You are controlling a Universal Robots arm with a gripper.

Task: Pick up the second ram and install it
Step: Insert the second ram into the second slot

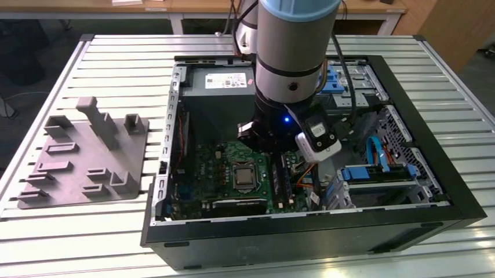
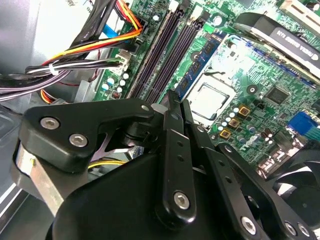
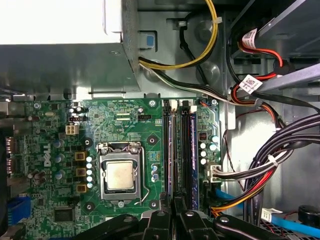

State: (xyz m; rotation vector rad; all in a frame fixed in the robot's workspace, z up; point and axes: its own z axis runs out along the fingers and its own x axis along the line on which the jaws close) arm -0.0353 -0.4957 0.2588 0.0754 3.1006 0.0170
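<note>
My gripper (image 2: 175,100) hanging clenched over the slots (image 3: 180,150), fingertips cut off at lower centre in the first wrist view, ram (image 3: 192,160) sitting in a slot beside the CPU (image 3: 120,175), my arm (image 1: 290,63) hiding them at centre in the exterior view.

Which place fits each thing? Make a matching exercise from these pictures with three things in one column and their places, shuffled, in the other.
Things:
1. tray
2. processor
3. gripper

Places:
A. inside the case, by the memory slots
B. on the table, outside the case, at the exterior view's left
C. in its socket on the motherboard

Pairs: 1-B, 2-C, 3-A
</note>
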